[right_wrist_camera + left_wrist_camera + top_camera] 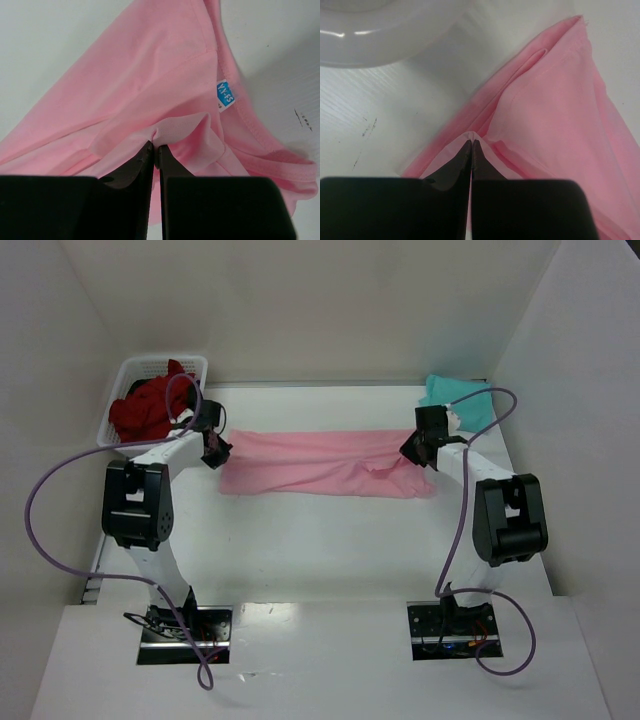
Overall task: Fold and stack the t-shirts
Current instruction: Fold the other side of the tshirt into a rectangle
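1. Left gripper point(471, 144): clamped shut on a thin fold at one end of the pink t-shirt point(320, 462).
2. Right gripper point(156, 148): pinched closed on a small tuck of the same shirt, near the collar label point(225, 95).
3. Shirt location: stretched across the middle of the surface point(320, 560), between the two grippers.
4. Likely trouble: cloth slipping out of such shallow pinches, or skewing and bunching if pulled unevenly.

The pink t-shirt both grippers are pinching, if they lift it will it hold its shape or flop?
Probably floppy: the pink t-shirt lies wrinkled and bunches into soft folds where the left gripper and right gripper pinch it. Likely light, since thin layers drape flat. It should sag in the middle between the two grips.
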`<action>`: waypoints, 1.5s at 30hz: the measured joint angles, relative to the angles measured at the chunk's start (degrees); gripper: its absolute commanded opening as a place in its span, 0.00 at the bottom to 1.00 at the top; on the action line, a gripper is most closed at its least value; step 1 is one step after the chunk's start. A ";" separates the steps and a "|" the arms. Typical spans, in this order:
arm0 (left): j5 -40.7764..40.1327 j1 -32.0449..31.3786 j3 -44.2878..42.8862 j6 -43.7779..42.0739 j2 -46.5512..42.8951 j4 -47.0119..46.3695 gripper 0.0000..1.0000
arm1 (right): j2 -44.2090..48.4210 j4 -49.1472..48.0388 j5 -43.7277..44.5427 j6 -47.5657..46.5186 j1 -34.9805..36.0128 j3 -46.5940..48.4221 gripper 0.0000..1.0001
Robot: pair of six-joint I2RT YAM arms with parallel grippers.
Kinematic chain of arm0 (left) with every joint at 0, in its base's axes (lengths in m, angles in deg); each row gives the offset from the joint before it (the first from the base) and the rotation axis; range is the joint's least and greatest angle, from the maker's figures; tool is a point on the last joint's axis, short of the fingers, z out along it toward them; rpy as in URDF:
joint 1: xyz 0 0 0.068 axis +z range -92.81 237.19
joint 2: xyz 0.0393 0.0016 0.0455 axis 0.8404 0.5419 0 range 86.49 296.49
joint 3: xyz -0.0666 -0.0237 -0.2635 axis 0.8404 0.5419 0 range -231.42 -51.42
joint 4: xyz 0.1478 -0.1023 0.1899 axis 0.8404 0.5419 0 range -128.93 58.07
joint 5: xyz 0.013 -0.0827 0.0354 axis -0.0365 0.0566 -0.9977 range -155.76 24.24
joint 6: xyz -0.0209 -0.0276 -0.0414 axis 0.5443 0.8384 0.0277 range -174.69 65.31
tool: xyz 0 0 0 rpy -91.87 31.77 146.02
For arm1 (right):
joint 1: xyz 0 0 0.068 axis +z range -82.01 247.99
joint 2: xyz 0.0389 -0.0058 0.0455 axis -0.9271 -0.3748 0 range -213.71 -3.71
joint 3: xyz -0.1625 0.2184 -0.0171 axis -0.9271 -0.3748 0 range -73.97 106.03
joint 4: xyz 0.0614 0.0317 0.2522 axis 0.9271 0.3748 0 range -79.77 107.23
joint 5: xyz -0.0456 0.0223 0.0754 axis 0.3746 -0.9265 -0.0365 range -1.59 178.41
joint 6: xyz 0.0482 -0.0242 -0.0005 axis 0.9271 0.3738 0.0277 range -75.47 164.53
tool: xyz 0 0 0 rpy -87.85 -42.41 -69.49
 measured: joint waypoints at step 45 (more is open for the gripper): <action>34.61 -19.57 -10.25 -27.42 1.86 -11.01 0.87 | -0.31 -2.62 -4.57 -8.19 -0.76 -0.15 0.36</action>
